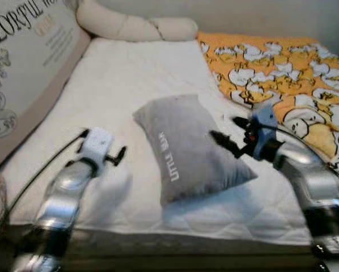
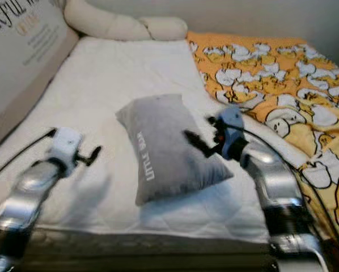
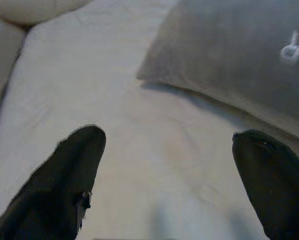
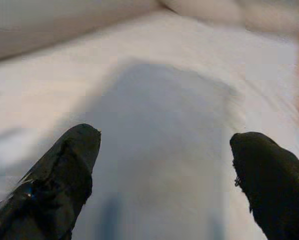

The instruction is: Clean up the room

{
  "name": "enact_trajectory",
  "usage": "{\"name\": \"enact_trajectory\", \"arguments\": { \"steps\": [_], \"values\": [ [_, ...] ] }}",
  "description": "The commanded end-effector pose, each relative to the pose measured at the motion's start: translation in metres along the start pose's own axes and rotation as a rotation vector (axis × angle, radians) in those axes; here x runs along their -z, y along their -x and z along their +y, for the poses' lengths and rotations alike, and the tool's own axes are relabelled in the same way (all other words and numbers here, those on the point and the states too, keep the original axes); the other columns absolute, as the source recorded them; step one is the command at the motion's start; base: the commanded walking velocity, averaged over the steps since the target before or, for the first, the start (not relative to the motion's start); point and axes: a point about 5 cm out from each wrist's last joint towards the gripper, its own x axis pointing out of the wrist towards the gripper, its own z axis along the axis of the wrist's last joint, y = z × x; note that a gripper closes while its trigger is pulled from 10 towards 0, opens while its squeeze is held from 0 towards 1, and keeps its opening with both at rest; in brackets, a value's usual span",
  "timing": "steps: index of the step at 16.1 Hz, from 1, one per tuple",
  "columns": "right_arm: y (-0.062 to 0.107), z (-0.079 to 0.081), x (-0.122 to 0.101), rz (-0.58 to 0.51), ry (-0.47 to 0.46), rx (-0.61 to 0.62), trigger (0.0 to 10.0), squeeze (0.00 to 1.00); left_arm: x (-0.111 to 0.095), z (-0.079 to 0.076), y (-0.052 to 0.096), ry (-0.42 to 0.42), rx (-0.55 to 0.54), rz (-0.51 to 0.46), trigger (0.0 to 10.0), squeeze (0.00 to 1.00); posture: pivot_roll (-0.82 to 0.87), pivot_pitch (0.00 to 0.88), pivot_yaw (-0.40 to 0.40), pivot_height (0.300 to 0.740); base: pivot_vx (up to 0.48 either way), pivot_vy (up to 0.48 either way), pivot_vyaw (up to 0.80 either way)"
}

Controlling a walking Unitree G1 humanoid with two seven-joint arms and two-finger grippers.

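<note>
The grey pillow (image 1: 186, 148) lies at frame centre on the white mattress (image 1: 130, 73), askew, with the orange quilt (image 1: 283, 62) at upper right. My right gripper (image 1: 231, 133) hovers wide open and empty at its right edge; my left gripper (image 1: 119, 154), also spread and empty, hangs apart at lower left. I judge the pillow light, soft and yielding, best pinched at a corner or side seam.

The large cream printed board (image 1: 22, 62) at upper left runs off the frame's left and top edges. White lettering on the grey fabric pillow (image 1: 186, 147) is too small to read. The right wrist view is motion-blurred throughout.
</note>
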Motion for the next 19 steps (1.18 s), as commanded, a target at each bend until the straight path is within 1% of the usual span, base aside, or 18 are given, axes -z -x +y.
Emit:
{"name": "enact_trajectory", "arguments": {
  "steps": [1, 2, 3, 4, 5, 6, 7, 8, 9, 10, 11, 12, 13, 14, 16, 17, 18, 19],
  "values": [
    [-0.004, -0.020, 0.006, 0.031, 0.009, 0.205, 10.0, 0.00, -0.002, -0.012, -0.016, -0.047, 0.027, 0.028, 10.0, 0.00, 0.01, 0.000, -0.004, 0.740, 0.000, 0.000, 0.00],
    [-0.009, -0.028, 0.013, 0.068, 0.028, 0.320, 10.0, 0.00, -0.003, -0.019, -0.028, -0.081, 0.042, 0.066, 10.0, 0.00, 0.01, 0.000, -0.004, 0.740, 0.000, 0.000, 0.00],
    [-0.011, -0.033, 0.019, 0.105, 0.053, 0.410, 10.0, 0.00, -0.002, -0.028, -0.037, -0.096, 0.059, 0.112, 10.0, 0.00, 0.00, 0.000, 0.000, 0.740, 0.000, 0.000, 0.00],
    [-0.013, -0.034, 0.024, 0.133, 0.090, 0.439, 10.0, 0.00, 0.000, -0.034, -0.041, -0.108, 0.073, 0.146, 10.0, 0.00, 0.00, 0.000, 0.001, 0.740, 0.000, 0.000, 0.00],
    [-0.017, -0.032, 0.033, 0.191, 0.149, 0.459, 10.0, 0.00, 0.008, -0.044, -0.046, -0.135, 0.099, 0.219, 10.0, 0.00, -0.01, 0.000, 0.004, 0.740, 0.000, 0.000, 0.00],
    [-0.020, -0.026, 0.043, 0.233, 0.178, 0.440, 10.0, 0.00, 0.014, -0.052, -0.047, -0.200, 0.121, 0.258, 10.0, 0.00, -0.02, 0.000, 0.005, 0.740, 0.000, 0.000, 0.00],
    [-0.022, -0.019, 0.052, 0.265, 0.171, 0.404, 10.0, 0.00, 0.019, -0.059, -0.048, -0.191, 0.146, 0.287, 10.0, 0.00, -0.02, 0.000, 0.003, 0.740, 0.000, 0.000, 0.00],
    [-0.024, -0.011, 0.060, 0.283, 0.164, 0.356, 10.0, 0.00, 0.021, -0.067, -0.048, -0.180, 0.171, 0.293, 10.0, 0.00, -0.03, 0.000, 0.001, 0.740, 0.000, 0.000, 0.00],
    [-0.027, -0.001, 0.066, 0.282, 0.106, 0.293, 10.0, 0.00, 0.020, -0.075, -0.049, -0.137, 0.198, 0.287, 10.0, 0.00, -0.03, 0.000, 0.001, 0.740, 0.000, 0.000, 0.00],
    [-0.030, 0.012, 0.074, 0.282, 0.045, 0.191, 10.0, 0.00, 0.015, -0.086, -0.050, -0.083, 0.253, 0.253, 10.0, 0.00, -0.04, 0.000, 0.003, 0.740, 0.000, 0.000, 0.00],
    [-0.031, 0.020, 0.078, 0.279, 0.021, 0.125, 10.0, 0.00, 0.010, -0.092, -0.051, -0.040, 0.294, 0.216, 10.0, 0.00, -0.04, 0.000, 0.005, 0.740, 0.000, 0.000, 0.00],
    [-0.032, 0.026, 0.079, 0.268, -0.006, 0.071, 10.0, 0.00, 0.004, -0.094, -0.053, 0.027, 0.313, 0.184, 10.0, 0.00, -0.04, 0.000, 0.006, 0.740, 0.000, 0.000, 0.00],
    [-0.032, 0.031, 0.077, 0.245, -0.041, 0.008, 10.0, 0.00, -0.002, -0.092, -0.054, 0.078, 0.333, 0.156, 10.0, 0.00, -0.04, 0.000, 0.006, 0.740, 0.000, 0.000, 0.00],
    [-0.029, 0.035, 0.075, 0.218, -0.067, -0.071, 10.0, 0.00, -0.008, -0.087, -0.054, 0.074, 0.378, 0.113, 10.0, 0.00, -0.04, 0.000, -0.001, 0.740, 0.000, 0.000, 0.00],
    [-0.021, 0.037, 0.074, 0.205, -0.076, -0.147, 10.0, 0.00, -0.011, -0.078, -0.051, 0.060, 0.436, 0.076, 10.0, 0.00, -0.02, 0.000, -0.011, 0.740, 0.000, 0.000, 0.00],
    [-0.013, 0.037, 0.076, 0.204, -0.078, -0.199, 10.0, 0.00, -0.011, -0.071, -0.047, 0.041, 0.475, 0.054, 10.0, 0.00, -0.01, 0.000, -0.018, 0.740, 0.000, 0.000, 0.00],
    [-0.004, 0.037, 0.078, 0.208, -0.071, -0.248, 10.0, 0.00, -0.008, -0.063, -0.041, 0.016, 0.502, 0.036, 10.0, 0.00, 0.00, 0.000, -0.021, 0.740, 0.000, 0.000, 0.00],
    [0.004, 0.038, 0.080, 0.213, -0.057, -0.296, 10.0, 0.00, -0.004, -0.057, -0.034, 0.009, 0.521, 0.033, 10.0, 0.00, 0.00, 0.000, -0.021, 0.740, 0.000, 0.000, 0.00]
  ]
}}
